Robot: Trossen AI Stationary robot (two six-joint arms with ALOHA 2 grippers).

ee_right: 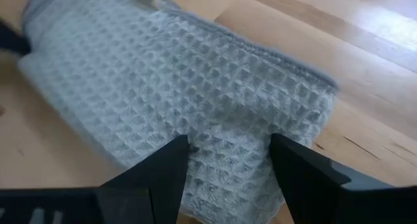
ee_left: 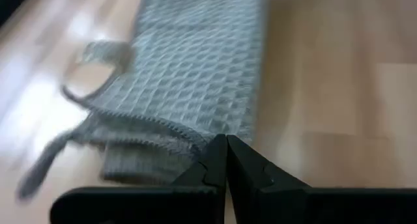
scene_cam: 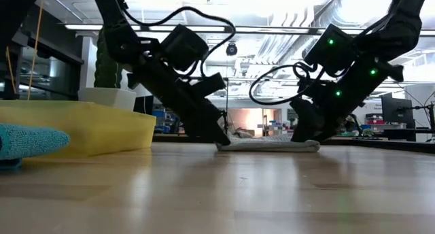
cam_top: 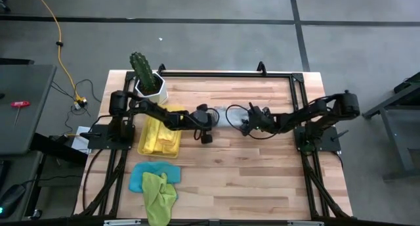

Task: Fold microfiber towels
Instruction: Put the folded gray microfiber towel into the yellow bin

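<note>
Wooden slats of the table (cam_top: pixel 262 180) form the work surface, with a lab room visible beyond it in the low view.

Nearest the right gripper (ee_right: pixel 229 160), the grey towel (ee_right: pixel 176 87) lies flat on the wood, directly beneath and ahead of the fingers (ee_right: pixel 166 175). These stand wide apart, straddling the towel's near edge, with nothing clamped between them. The towel appears already doubled into a strip; its waffle weave suggests a soft, light, limp cloth that will drape and sag when lifted and may slide on the smooth wood. A pinch at a corner or along the hemmed edge, catching all layers, is judged the best hold; a pinch at the middle would likely bunch it.

At the towel's opposite end, the left gripper (ee_left: pixel 227 162) is closed with its tips together, resting at the cloth's edge, where a loose hem curls up beside it. Whether any fabric is caught there cannot be told.

Farther off behind the left gripper sit the yellow tray (cam_top: pixel 161 137), the lime green towel (cam_top: pixel 159 193) lying over a light blue towel (cam_top: pixel 139 179), and a potted cactus (cam_top: pixel 146 75).
</note>
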